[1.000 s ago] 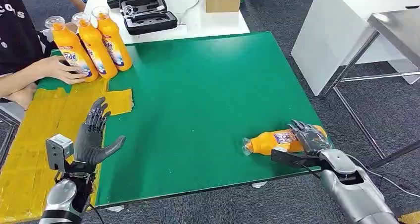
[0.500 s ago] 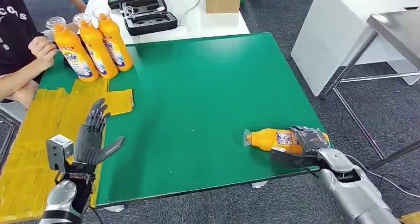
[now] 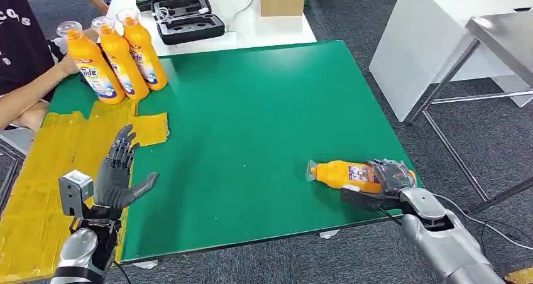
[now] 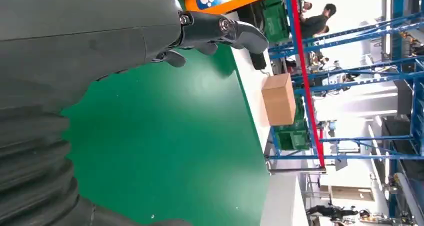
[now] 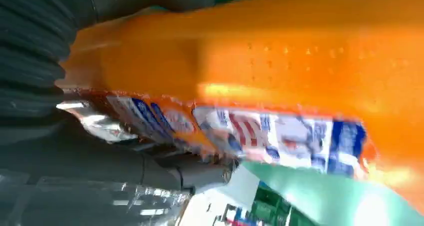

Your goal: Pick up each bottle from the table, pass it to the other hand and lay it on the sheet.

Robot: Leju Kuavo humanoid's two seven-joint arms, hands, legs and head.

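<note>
We have our right robot hand (image 3: 391, 174) wrapped around the body of an orange bottle (image 3: 342, 175) that lies on its side near the front right edge of the green tabletop (image 3: 264, 120), cap pointing toward the middle. In the right wrist view the bottle's label sits tight against the palm, so we judge the grip closed, though the bottle looks not yet lifted. Our left robot hand (image 3: 119, 169) waits above the yellow sheet (image 3: 38, 190) at the left, fingers spread and holding nothing. The sheet carries no bottle. Three more orange bottles (image 3: 116, 54) stand upright at the far left corner, just beyond the sheet, beside a person's arm (image 3: 31, 92). By our reckoning the task is barely begun: this bottle needs lifting, passing and laying down, and three more remain.
</note>
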